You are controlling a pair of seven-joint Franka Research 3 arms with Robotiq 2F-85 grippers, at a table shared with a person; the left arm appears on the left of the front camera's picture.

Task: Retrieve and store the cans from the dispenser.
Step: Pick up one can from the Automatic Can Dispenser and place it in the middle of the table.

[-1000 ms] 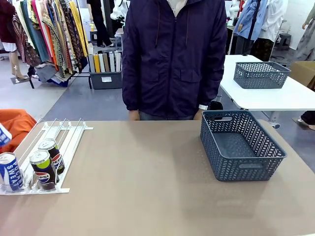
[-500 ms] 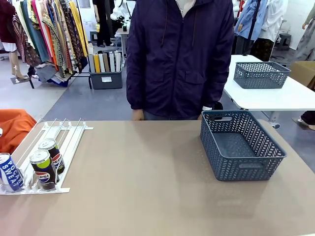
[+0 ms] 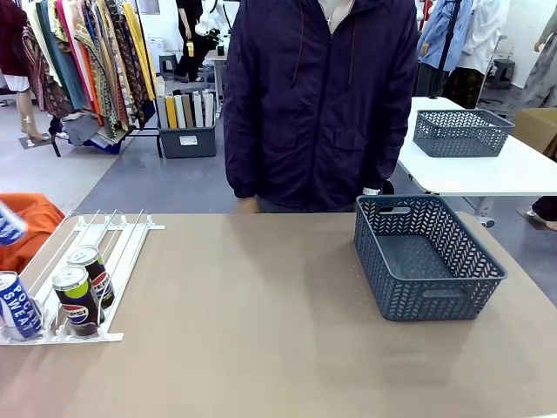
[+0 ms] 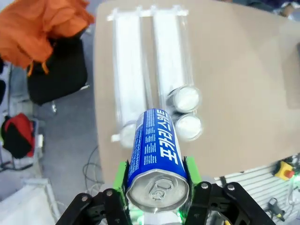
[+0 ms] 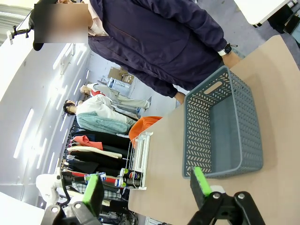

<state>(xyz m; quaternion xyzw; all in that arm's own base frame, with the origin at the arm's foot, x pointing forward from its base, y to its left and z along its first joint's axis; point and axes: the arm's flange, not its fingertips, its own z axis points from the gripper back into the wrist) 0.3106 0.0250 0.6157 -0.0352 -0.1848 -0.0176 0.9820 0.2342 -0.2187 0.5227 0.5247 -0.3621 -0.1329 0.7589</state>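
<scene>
While the left tool (image 4: 157, 174) hangs high over the near end of the dispenser (image 4: 129, 70), its green pads (image 4: 123, 176) pinch a blue and white can (image 4: 157, 145) from both sides. The can lies along the tool, and its silver top faces the wrist camera. Below it, on the white rails, two round silver tops (image 4: 186, 100) sit one behind the other in one lane. A third silver top (image 4: 125, 136) peeks out in the next lane, partly hidden by the held can. Seen from the front, the dispenser lies at the left side of the brown surface (image 3: 261, 331). Three cans stand at its near end, up against the stopper. A second blue and white can (image 3: 17, 305) is at the far left, and two dark cans (image 3: 77, 300) with a yellow-green band stand one behind the other just beside it. A dark grey basket (image 3: 426, 300) sits on the right side of the surface, well apart from the dispenser. A person (image 3: 322, 96) in a dark jacket stands at the far side, close to the edge. The right tool (image 5: 147, 185) is up in the air, and its pads are spread wide with nothing between them. Past it, the basket and the dispenser with its cans show on the surface.
</scene>
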